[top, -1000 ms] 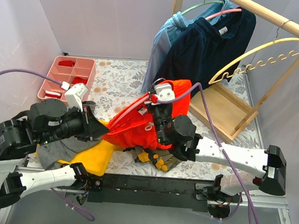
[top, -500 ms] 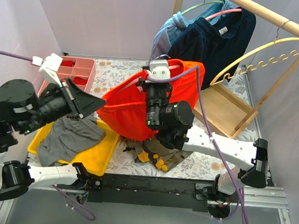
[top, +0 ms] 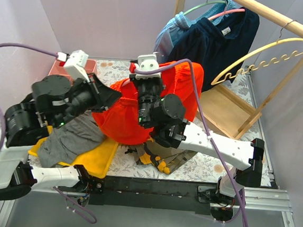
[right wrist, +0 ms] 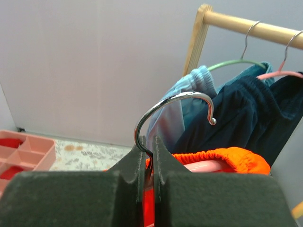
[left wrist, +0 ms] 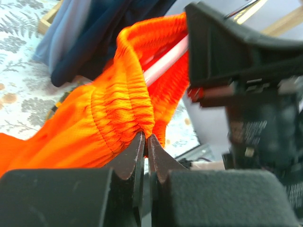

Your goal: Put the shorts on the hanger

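Observation:
The orange-red shorts [top: 120, 119] hang in the air between my two arms, above the table. Their elastic waistband [left wrist: 124, 101] is draped over the pink hanger bar [left wrist: 166, 60]. My left gripper [left wrist: 146, 138] is shut on a fold of the waistband; it also shows in the top view [top: 112, 95]. My right gripper [right wrist: 148, 147] is shut on the stem of the hanger's metal hook [right wrist: 166, 101], with the pink bar [right wrist: 204, 166] and orange waistband [right wrist: 222, 157] just behind it. The drawstring is hidden.
A wooden rack [top: 266, 14] stands at the back right with navy shorts [top: 216, 42] on another pink hanger, a light blue garment [top: 166, 40] on a green hanger and a bare yellow hanger [top: 263, 54]. A pink compartment tray [top: 57, 70], a yellow tray [top: 99, 159] with a grey garment and a camouflage garment [top: 158, 159] lie below.
Both arms have risen and moved back, lifting the shorts and hanger off the table. The left gripper now holds the waistband high beside the right gripper.

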Controlling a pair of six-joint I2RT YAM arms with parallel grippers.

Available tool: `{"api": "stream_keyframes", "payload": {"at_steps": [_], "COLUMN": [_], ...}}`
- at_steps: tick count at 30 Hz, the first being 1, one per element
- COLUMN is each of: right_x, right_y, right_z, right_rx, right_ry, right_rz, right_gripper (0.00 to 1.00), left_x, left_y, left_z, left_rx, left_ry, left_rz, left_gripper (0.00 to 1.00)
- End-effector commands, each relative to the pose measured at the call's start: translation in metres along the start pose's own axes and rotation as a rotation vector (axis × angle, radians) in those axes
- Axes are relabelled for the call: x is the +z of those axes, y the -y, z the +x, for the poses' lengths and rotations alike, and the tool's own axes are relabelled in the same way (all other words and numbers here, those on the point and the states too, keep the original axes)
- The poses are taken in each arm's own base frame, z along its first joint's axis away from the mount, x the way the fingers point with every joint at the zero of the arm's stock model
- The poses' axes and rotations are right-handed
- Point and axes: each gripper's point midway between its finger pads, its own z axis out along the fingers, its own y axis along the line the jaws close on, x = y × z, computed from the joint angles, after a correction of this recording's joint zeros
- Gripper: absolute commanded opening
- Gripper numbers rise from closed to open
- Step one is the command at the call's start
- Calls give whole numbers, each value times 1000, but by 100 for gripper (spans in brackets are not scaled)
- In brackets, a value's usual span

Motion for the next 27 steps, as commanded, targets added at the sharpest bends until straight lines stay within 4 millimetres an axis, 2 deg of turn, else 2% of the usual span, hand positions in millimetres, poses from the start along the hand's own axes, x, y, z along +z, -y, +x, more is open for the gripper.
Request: {"api": "stream_keyframes", "payload": {"at_steps": [1,2,3,5,6,7,10,11,13,14,17,18,20,22,27], "right_x": [-7,-7,-6,-1,-1,0,1,4,4,9,10,13,15,15,12], "right_y": [4,1,-2,-2,-4,-4,-6,-1,3,6,16,21,21,24,31], "right_z": [10,18,22,20,29,26,28,22,25,20,24,15,17,7,-1], "right_rx": [46,14,54,94,55,108,88,98,101,126,121,140,116,131,129], "right_ry": [-25,-46,-60,-68,-101,-106,-122,-120,-148,-140,-171,-166,-189,-182,-184], "right_rz": [-25,-48,-65,-98,-126,-129,-160,-157,-169,-180,-221,-223,-248,-264,-296], "right_gripper": [1,1,1,1,1,1,1,1,1,1,1,1,1,1,1], "left_x": [22,25,31,36,37,36,30,25,18,14,8,10,13,18,31], "left_y": [0,-3,-7,-13,-14,-14,-15,-14,-17,-15,-13,-18,-28,-33,-22], "left_z": [-11,-9,-4,4,5,5,0,-6,-8,-9,7,19,27,35,41], "left_rx": [81,96,113,142,148,154,193,200,246,270,382,420,476,533,590], "left_ry": [83,76,61,40,38,38,43,55,47,43,-31,-77,-104,-134,-135], "left_rz": [-22,-37,-57,-78,-76,-76,-77,-74,-79,-63,13,16,-6,-5,67], "left_gripper": [3,4,6,15,16,18,31,34,41,49,66,66,67,71,75]}}
